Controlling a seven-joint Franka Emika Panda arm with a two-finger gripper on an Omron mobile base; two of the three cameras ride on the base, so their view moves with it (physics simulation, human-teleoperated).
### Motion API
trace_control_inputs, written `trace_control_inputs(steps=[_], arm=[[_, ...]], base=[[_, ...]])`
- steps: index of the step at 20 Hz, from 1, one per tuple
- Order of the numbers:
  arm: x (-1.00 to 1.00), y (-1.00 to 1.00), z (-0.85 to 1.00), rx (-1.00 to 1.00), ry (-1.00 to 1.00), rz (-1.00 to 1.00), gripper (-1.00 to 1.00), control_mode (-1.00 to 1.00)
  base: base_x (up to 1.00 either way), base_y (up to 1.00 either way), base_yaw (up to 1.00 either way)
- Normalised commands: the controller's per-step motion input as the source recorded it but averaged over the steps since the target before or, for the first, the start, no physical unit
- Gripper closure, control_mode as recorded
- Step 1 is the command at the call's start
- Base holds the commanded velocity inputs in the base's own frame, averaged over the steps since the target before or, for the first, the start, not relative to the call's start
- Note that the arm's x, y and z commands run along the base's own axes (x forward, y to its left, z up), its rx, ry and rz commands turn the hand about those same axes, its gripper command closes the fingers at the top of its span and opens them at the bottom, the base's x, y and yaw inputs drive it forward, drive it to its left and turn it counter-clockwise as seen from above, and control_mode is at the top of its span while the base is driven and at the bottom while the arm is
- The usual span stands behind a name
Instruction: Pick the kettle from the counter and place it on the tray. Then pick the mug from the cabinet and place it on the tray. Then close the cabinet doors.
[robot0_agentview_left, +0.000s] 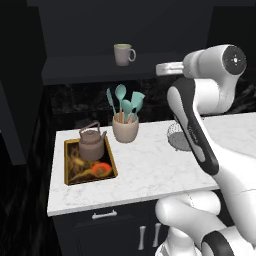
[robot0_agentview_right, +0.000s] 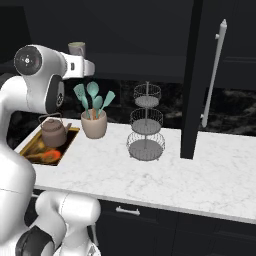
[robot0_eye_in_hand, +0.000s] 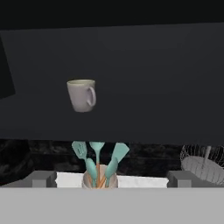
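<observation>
The mug stands upright on the shelf of the open cabinet, handle toward my right in the hand view, so I aim the gripper at it with fingers spread wide and nothing held. The kettle already sits on the tray on the counter, beside the utensil crock; I judge the mug comes next

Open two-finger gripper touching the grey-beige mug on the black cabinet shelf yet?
Apart. In the hand view the grey-beige mug stands far ahead on the shelf, well beyond the open gripper fingertips; dark cabinet back shows between them.
</observation>
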Motion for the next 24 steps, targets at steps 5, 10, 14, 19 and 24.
trace_control_inputs(steps=[5,10,14,19,24], arm=[[0.32,0.0,0.12,0.0,-0.04,0.01,-1.0,-1.0],[0.18,0.02,0.27,-0.06,-0.17,0.02,-1.0,-1.0],[0.18,0.11,0.25,-0.05,-0.2,0.04,-1.0,-1.0],[0.22,0.25,0.04,0.0,-0.12,0.01,-1.0,-1.0],[0.19,0.3,0.0,0.0,-0.06,0.0,-1.0,-1.0]], base=[[0.0,0.0,0.0],[0.0,0.0,0.0],[0.0,0.0,0.0],[0.0,0.0,0.0],[0.0,0.0,0.0]])
